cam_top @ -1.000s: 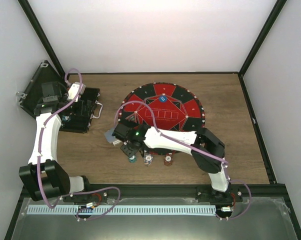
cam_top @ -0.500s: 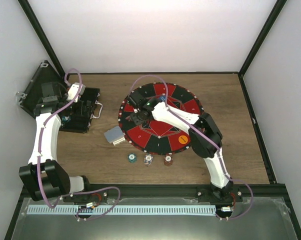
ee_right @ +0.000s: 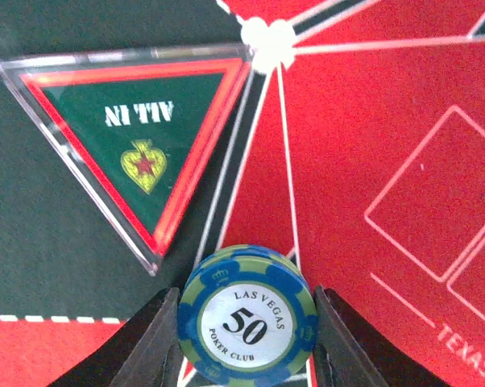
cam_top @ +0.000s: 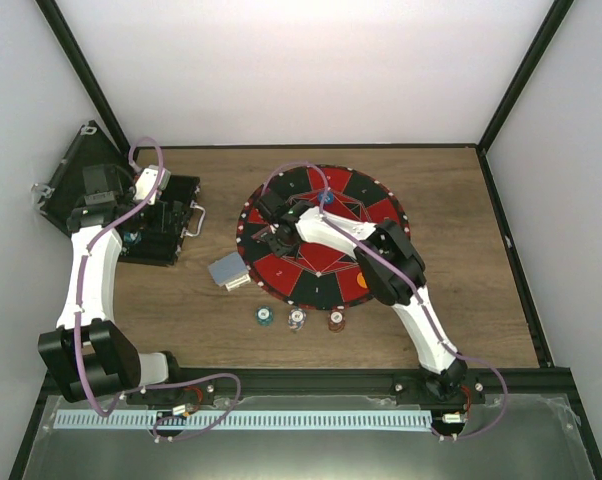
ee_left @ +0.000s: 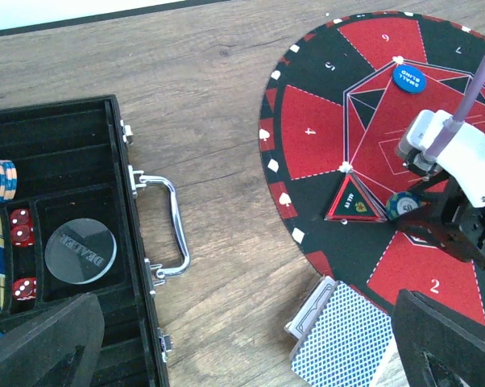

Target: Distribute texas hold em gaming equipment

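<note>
**Right claw (ee_right: 246,348): clamped on one poker chip, over the mat**

Item 1. We list the right claw's two fingers as pressed on opposite edges of a blue-and-green chip (ee_right: 247,318) marked 50. The chip is held flat with its face up to the wrist camera.

Position. The chip sits squarely between the fingers, above the round mat (cam_top: 381,214) where a black field meets a red one. It is just beside the lower corner of the triangular ALL IN marker (ee_right: 138,137). We cannot tell whether it already touches the cloth.

Handling note. In our judgement, the chip should go straight down until it lies flat. The fingers should part only then and rise vertically, so neither drags the chip or nudges the marker.

Item 2. The left claw (ee_left: 246,322) has its fingers wide apart and empty, near the black case (ee_left: 73,161).

Other stock. A deck of cards (ee_left: 343,343) lies at the mat's edge, and three stacks of chips (cam_top: 296,319) lie on the table (cam_top: 481,300) in front of the mat.
</note>
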### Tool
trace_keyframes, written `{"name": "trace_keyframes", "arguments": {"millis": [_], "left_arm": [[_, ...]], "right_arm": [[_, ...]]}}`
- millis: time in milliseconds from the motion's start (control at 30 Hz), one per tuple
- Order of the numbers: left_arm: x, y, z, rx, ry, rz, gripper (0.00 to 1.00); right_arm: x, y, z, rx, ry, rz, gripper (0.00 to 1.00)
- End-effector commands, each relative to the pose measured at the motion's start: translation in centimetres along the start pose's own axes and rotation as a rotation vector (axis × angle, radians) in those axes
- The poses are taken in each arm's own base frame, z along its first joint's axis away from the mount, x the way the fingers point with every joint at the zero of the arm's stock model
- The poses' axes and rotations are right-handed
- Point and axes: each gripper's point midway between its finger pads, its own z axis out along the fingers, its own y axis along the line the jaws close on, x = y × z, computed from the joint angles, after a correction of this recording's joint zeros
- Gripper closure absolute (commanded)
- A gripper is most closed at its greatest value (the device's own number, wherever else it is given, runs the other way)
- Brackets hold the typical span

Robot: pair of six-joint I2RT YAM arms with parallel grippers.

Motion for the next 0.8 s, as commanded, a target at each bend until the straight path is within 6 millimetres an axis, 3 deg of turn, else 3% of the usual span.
{"name": "trace_keyframes", "arguments": {"millis": [0, 267, 367, 567, 667, 767], "left_arm": [[-0.5, -0.2, -0.7, 0.002, -0.022, 0.016, 0.0], [-0.3, -0.1, -0.8, -0.001, -0.019, 0.015, 0.0], [-0.3, -0.1, -0.7, 0.002, -0.017, 0.012, 0.0], [-0.4, -0.4, -0.9, 0.014, -0.021, 0.009, 0.0], [-0.5, -0.4, -1.0, 0.012, -0.023, 0.011, 0.0], [-0.5, -0.4, -1.1, 0.011, -0.023, 0.014, 0.0]], "right_arm": [[-1.1, 0.9, 1.2, -0.029, -0.013, 0.0, 0.89], [-2.1, 2.2, 1.5, -0.092, -0.019, 0.023, 0.89], [-1.9, 2.1, 1.3, -0.09, -0.014, 0.023, 0.84], [-2.4, 0.7, -0.9, -0.031, -0.044, 0.021, 0.45], [-3.4, 0.2, -3.8, -0.014, -0.09, 0.026, 0.34], [-3.4, 0.9, -6.8, -0.011, -0.13, 0.002, 0.28]]}}
